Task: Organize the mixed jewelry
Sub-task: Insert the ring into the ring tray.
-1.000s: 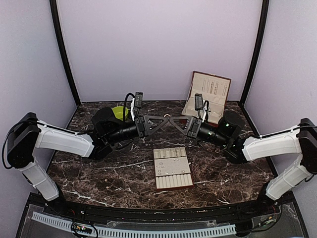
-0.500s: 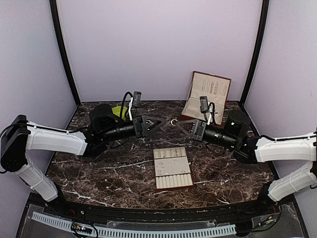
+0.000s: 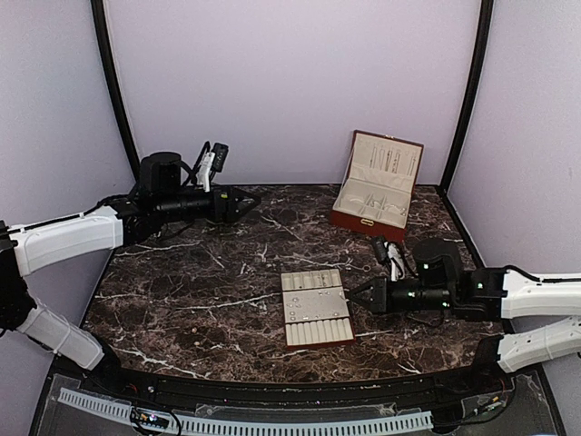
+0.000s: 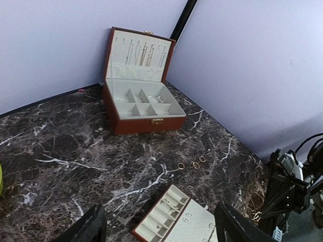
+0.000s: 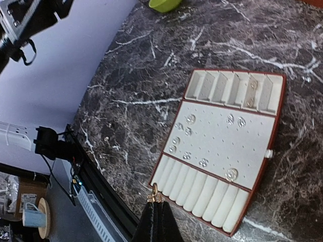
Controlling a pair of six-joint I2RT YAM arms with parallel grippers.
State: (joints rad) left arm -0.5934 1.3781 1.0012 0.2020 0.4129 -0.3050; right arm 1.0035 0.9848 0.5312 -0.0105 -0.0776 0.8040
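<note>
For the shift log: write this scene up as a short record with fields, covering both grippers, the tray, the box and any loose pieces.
left gripper: open, nothing in it, at the back left
right gripper: shut on a small gold piece, just right of the tray in the top view
tray: flat on the marble table, studs on its middle panel
jewelry box: lid open, back right
loose rings: three on the marble between box and tray
green bowl: partly in view, wrist views only
</note>
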